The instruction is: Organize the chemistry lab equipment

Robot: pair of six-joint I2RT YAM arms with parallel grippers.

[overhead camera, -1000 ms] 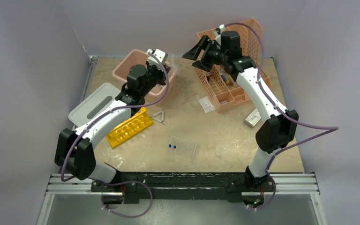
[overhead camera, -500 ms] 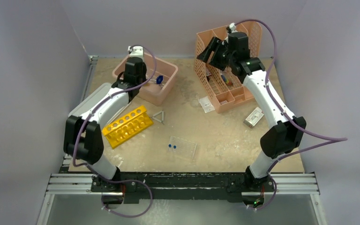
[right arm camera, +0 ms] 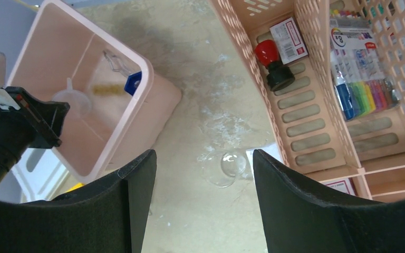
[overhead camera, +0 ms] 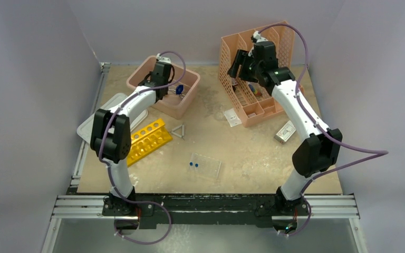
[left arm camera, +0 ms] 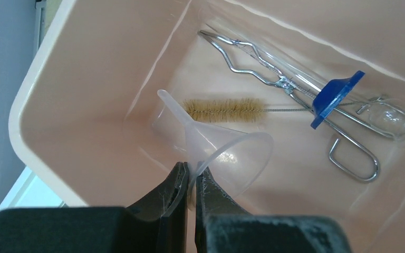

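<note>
The task looks partly done. Inside the pink tub [left arm camera: 31, 95] lie the metal tongs [left arm camera: 274, 79] and a bristle brush [left arm camera: 224, 109], and the left claw [left arm camera: 190, 174] is clamped on the rim of a clear funnel [left arm camera: 227, 153] just above the tub's floor. On the desk [overhead camera: 253, 153], on the tub's near side, the yellow rack [overhead camera: 146, 139], wire triangle [overhead camera: 179, 131], clear tray [overhead camera: 206, 165] and blue-capped vials [overhead camera: 192, 164] remain unsorted. The right claw [right arm camera: 203, 155] hangs spread and empty, right of the tub. Whether the funnel touches the tub floor is unclear, and the blue piece [left arm camera: 335, 97] and glassy item at the tub's far end are hard to identify.
</note>
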